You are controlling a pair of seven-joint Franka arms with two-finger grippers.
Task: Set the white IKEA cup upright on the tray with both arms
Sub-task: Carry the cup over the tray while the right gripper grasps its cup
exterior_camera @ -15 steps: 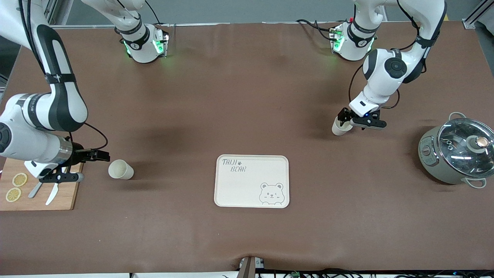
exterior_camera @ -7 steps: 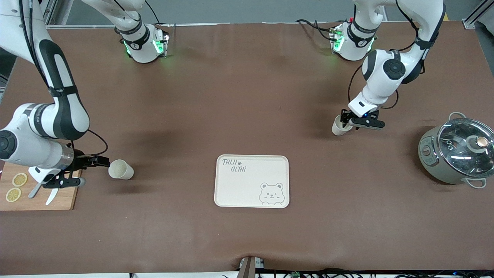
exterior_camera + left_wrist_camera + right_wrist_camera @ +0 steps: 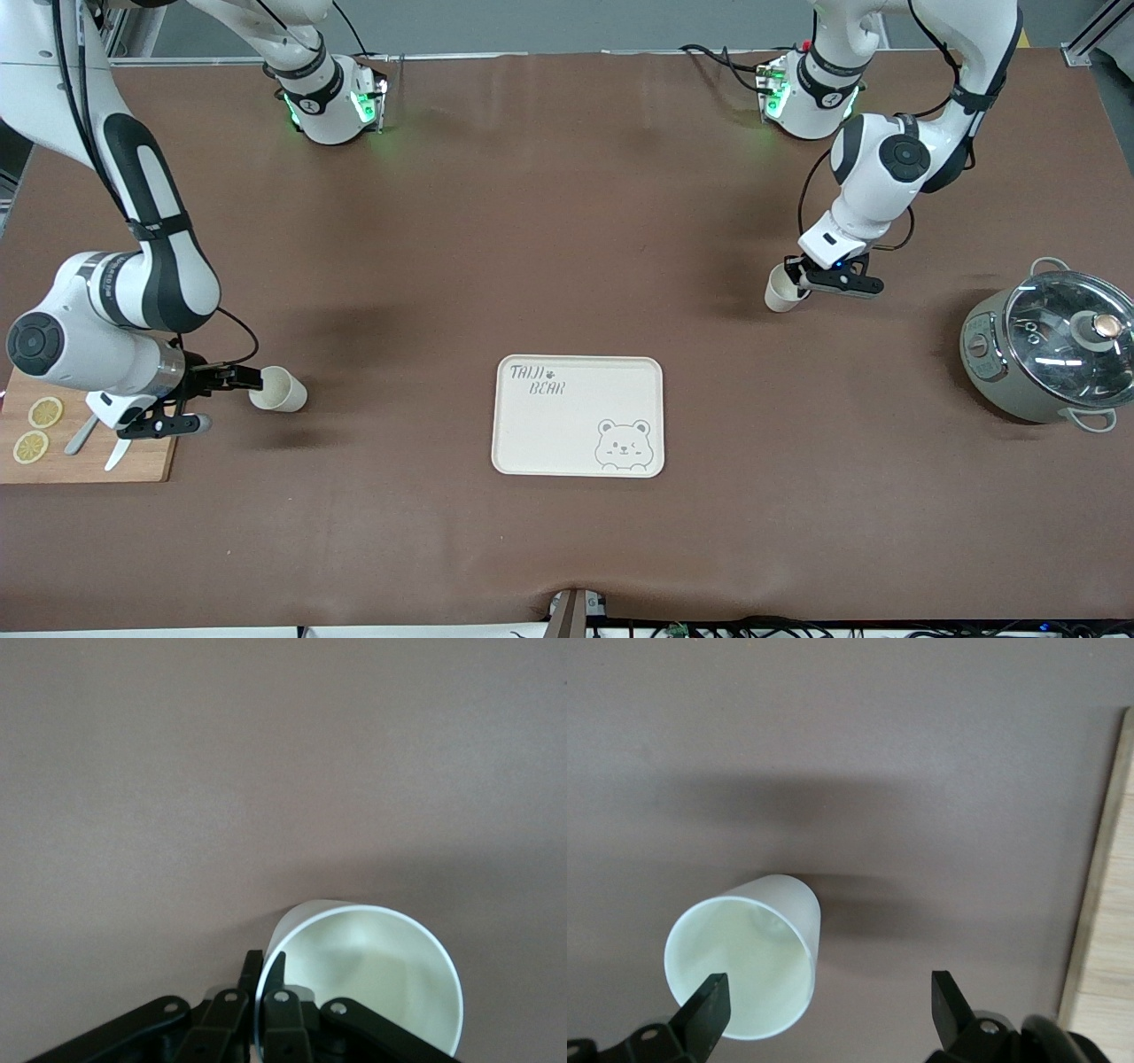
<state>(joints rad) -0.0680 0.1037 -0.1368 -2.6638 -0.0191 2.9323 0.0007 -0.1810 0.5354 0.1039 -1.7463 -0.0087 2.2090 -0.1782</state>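
Between the two grippers, and nearer the front camera than both, the cream tray (image 3: pixel 577 416) lies flat and bare on the brown table (image 3: pixel 567 532), well apart from each. Toward the left arm's end stands a grey pot with glass lid (image 3: pixel 1047 352), clear of the left gripper. Toward the right arm's end lies a wooden cutting board (image 3: pixel 89 456) with two lemon slices (image 3: pixel 37 429) and a knife (image 3: pixel 111 447), just beside the right gripper. Two white cups, both with nothing in them. One cup (image 3: pixel 278 389) (image 3: pixel 749 966) lies tipped on the table, mouth toward the right gripper (image 3: pixel 232 379) (image 3: pixel 828 1010); that gripper's fingers are spread wide, one fingertip (image 3: pixel 709 1001) across the cup's mouth, the other clear of it; nothing gripped. The other cup (image 3: pixel 783 288) (image 3: pixel 368 979) is at the left gripper (image 3: pixel 802 278) (image 3: pixel 264 992); its fingers are pinched together on the cup's rim, one inside, one outside. This cup still rests on the table.
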